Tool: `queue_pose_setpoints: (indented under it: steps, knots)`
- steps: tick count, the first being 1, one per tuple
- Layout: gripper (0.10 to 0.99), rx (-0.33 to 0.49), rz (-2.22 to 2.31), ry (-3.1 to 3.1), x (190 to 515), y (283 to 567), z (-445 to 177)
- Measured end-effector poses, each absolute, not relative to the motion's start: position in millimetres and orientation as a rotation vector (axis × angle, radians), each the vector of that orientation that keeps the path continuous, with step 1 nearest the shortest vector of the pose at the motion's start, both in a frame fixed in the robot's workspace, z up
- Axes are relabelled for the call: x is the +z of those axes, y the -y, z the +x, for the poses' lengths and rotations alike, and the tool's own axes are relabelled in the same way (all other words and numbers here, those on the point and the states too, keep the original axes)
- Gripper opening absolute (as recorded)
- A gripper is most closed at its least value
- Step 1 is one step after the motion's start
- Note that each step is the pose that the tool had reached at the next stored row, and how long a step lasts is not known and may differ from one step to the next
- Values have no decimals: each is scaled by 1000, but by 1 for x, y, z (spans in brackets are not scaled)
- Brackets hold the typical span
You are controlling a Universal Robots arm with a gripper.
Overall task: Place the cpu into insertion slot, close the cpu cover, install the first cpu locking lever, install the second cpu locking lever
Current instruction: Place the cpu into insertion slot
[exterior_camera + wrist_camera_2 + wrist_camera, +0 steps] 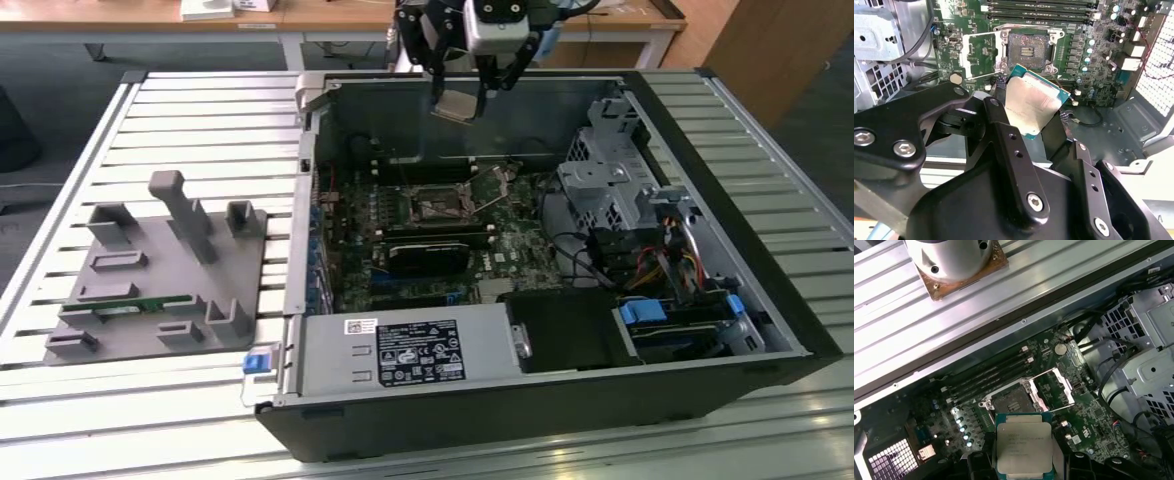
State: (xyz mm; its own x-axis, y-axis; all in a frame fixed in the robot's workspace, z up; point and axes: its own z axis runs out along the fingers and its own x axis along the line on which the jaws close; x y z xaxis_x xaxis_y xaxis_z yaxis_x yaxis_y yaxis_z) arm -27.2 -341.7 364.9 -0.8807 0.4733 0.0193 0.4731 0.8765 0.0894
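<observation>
At the exterior view's left a grey fixture block (160,270) lies on the slatted table (80,420). Toward the middle, the gripper (461,92) is clamped on the cpu (454,107), held tilted above the open computer case (534,410). No step appears complete: the insertion slot (1027,50) is bare, the cpu cover (979,55) is swung open beside it, and the cpu shows a dull silver lid on a green-edged board.

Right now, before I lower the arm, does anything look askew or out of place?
The flat silver-grey square cpu hangs tilted in the gripper, not parallel to the dark-centred square insertion slot below it. The thin silver cpu cover lies swung open beside the slot. Nothing else stands out.
</observation>
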Motion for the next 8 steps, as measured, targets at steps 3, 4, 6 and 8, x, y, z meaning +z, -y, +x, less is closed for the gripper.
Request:
queue_pose_setpoints:
  steps: [3, 4, 6, 8]
  knots:
    - [533, 143, 791, -3033, 365, 342, -27]
    - [533, 143, 798, -3031, 365, 342, -27]
    - [533, 143, 815, -3026, 365, 342, -27]
    - [533, 143, 830, -3021, 365, 342, -27]
